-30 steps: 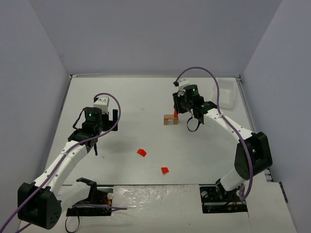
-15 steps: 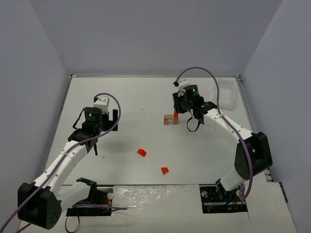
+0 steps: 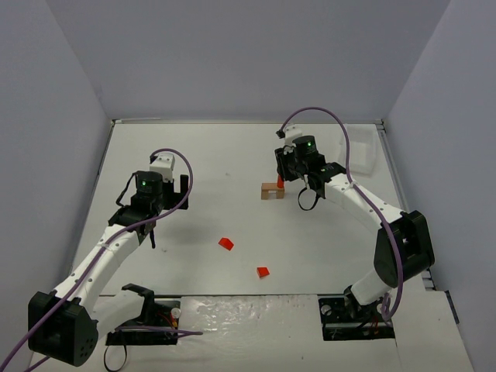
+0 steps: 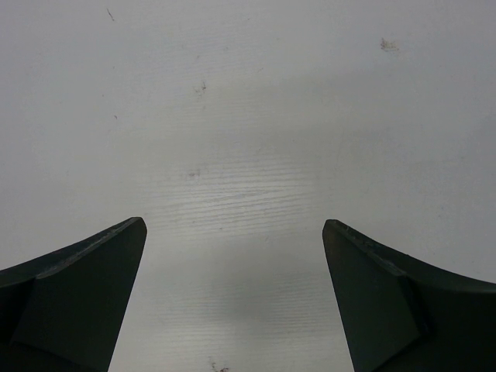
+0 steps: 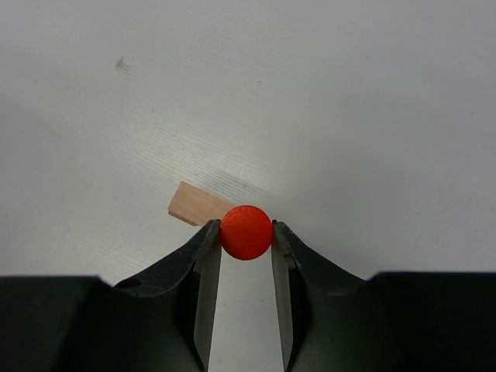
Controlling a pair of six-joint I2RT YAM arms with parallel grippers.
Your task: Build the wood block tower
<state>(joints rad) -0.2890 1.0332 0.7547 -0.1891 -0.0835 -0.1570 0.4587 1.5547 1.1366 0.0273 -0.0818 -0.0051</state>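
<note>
Barely started: my right gripper [image 5: 246, 234] pinches a red cylinder [image 5: 246, 229] over the tan block [image 5: 192, 208], two wedges [image 3: 225, 243] loose in front of me.

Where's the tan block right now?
The tan block lies right of centre in the top view, under the right gripper, which holds a red cylinder over its end.

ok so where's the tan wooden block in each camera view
Top camera: the tan block is right of centre, about mid-height.
Left wrist camera: not in it.
Right wrist camera: tan block left of centre, about mid-height.
Shared landmark: the red round piece by its right end.
</note>
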